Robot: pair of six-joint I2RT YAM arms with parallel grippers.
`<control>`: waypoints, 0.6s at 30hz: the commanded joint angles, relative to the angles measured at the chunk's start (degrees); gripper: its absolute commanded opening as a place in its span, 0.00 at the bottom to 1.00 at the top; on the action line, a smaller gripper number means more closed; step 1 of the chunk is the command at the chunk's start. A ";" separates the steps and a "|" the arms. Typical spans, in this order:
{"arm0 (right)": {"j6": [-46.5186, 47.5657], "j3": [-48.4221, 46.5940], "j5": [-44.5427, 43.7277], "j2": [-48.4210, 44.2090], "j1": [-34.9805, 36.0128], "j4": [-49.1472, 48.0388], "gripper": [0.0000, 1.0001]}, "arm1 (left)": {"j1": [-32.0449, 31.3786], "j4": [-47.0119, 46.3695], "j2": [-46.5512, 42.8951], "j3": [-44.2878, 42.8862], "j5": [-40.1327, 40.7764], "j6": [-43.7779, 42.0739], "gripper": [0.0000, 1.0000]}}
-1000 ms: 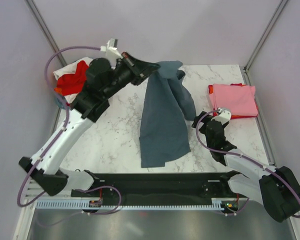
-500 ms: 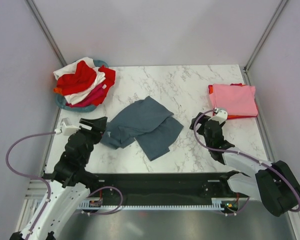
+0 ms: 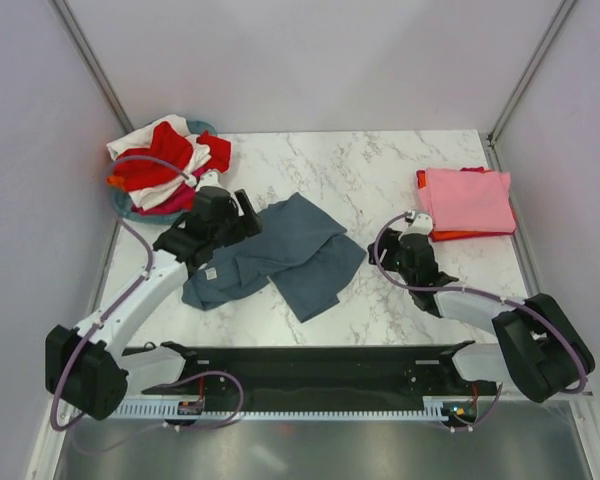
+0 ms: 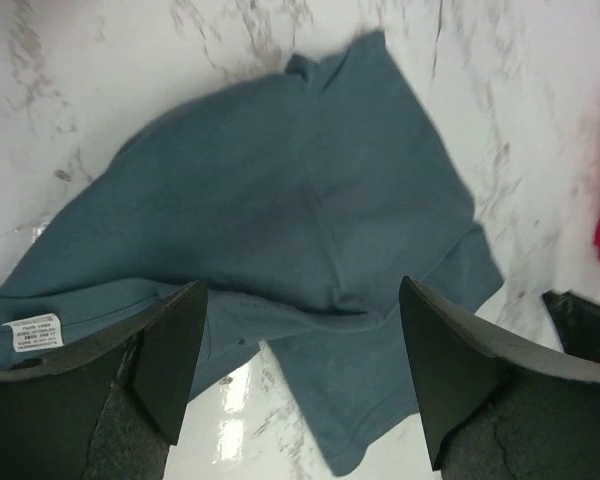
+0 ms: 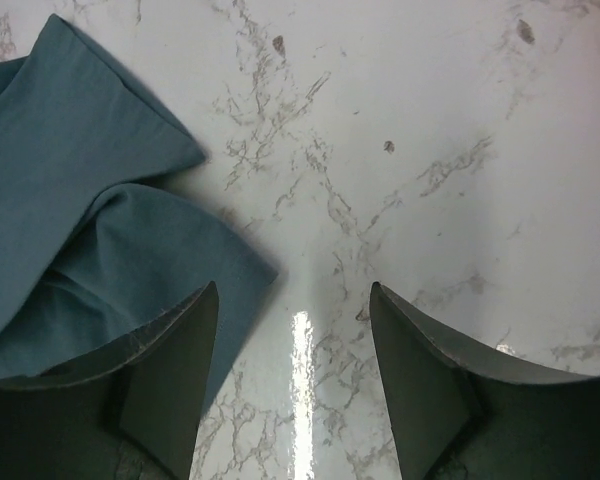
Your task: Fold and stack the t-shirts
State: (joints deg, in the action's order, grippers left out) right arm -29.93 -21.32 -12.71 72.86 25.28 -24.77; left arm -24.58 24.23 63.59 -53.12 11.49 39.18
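A slate blue-grey t-shirt (image 3: 285, 252) lies crumpled on the marble table, its white label (image 4: 32, 331) at the near-left end. My left gripper (image 3: 243, 212) hovers over the shirt's left part, open, with only cloth (image 4: 280, 200) and table below the fingers. My right gripper (image 3: 390, 255) is low beside the shirt's right edge (image 5: 80, 220), open and empty over bare marble. A folded pink t-shirt (image 3: 467, 198) rests on an orange-red one (image 3: 452, 236) at the right. Red, white and magenta t-shirts (image 3: 165, 160) are piled at the back left.
A round teal basket (image 3: 123, 203) under the pile stands at the table's back-left corner. Grey walls with metal posts close in the table on three sides. The right gripper's dark tip (image 4: 588, 325) shows at the edge of the left wrist view.
The blue-grey shirt hung lifted from my left gripper; it has been let go and now lies crumpled on the table. The right gripper has moved left toward it, jaws somewhat narrower.
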 commanded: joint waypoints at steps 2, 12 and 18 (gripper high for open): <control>0.75 -3.46 6.02 4.38 0.21 -2.73 0.69 | -3.01 0.82 6.62 -3.65 -5.60 -9.47 0.85; -0.39 -10.93 10.07 16.34 0.21 0.87 0.53 | -12.41 -3.39 10.06 -3.40 -5.69 -18.26 0.86; -0.39 -12.61 11.65 19.25 0.21 2.01 0.42 | -16.20 -4.72 14.97 -3.65 -3.49 -20.10 0.84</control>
State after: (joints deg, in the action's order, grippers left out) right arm -30.09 -32.21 -3.16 90.80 25.28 -23.16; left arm -39.94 21.69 75.70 -55.35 5.91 23.51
